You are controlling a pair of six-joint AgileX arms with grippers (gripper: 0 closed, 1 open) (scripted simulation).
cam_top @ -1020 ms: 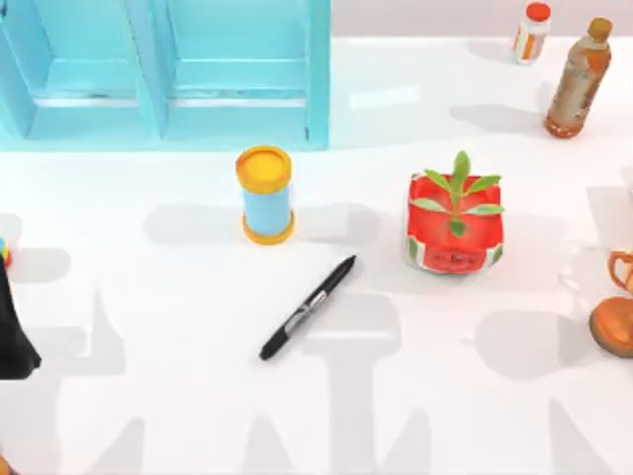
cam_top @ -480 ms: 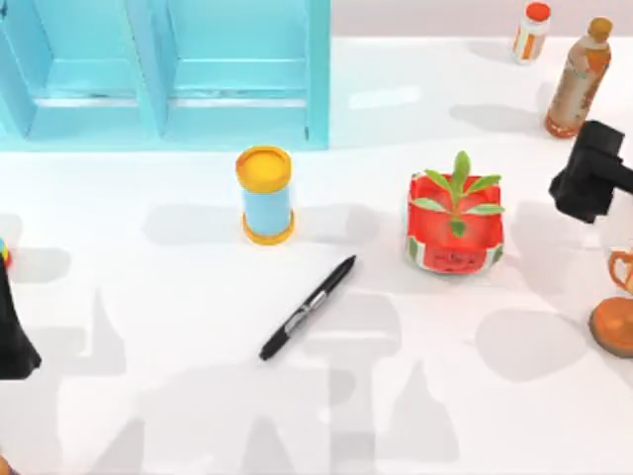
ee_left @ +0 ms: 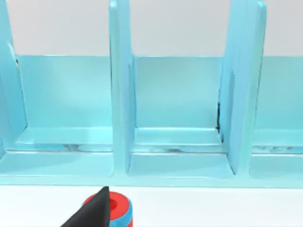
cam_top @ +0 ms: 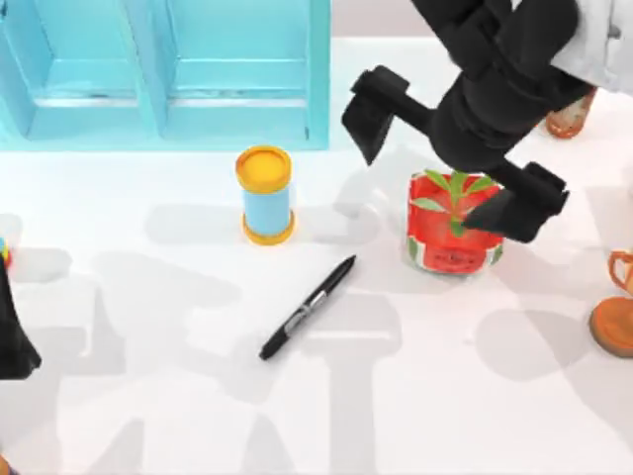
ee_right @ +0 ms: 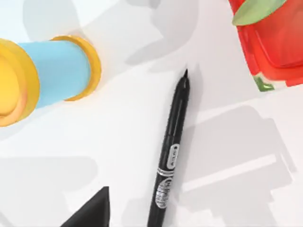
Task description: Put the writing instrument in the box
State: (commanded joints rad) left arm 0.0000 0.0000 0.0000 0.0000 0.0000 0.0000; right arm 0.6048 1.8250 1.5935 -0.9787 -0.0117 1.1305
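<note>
Table (cam_top: 148, 396): white, wide, mostly bare in the middle of the top view.

Box (cam_top: 168, 69): light blue, open-topped, split by upright dividers into compartments, at the far left of the table. The left wrist view looks into its compartments (ee_left: 175, 142); nothing lies in them where visible.

Right arm: reaches in from the far right, high above the table. Right gripper (cam_top: 450, 158) hangs over the red watermelon-patterned planter (cam_top: 450, 247) with its green sprig; the two fingers stand wide apart, holding nothing. Well apart from the pen.

Left arm: parked at the table's left edge, left gripper (cam_top: 15, 341) near a small red and blue object (ee_left: 118, 208). Finger spread: cannot tell.

Blue can with yellow ends (cam_top: 265, 195): upright, in front of the box.

Marker pen (cam_top: 309, 308): black, slim, lying flat and diagonal near table centre, between can and planter, touching neither. Pointed end toward the planter. Right wrist view shows it below (ee_right: 171, 156), grey label band at mid-length.

Step in hand (judgement): approach by the right arm; pick not yet made. Next move calls for descending over the pen's middle, fingers set across its shaft, then closing before the carry leftward to the box.
</note>
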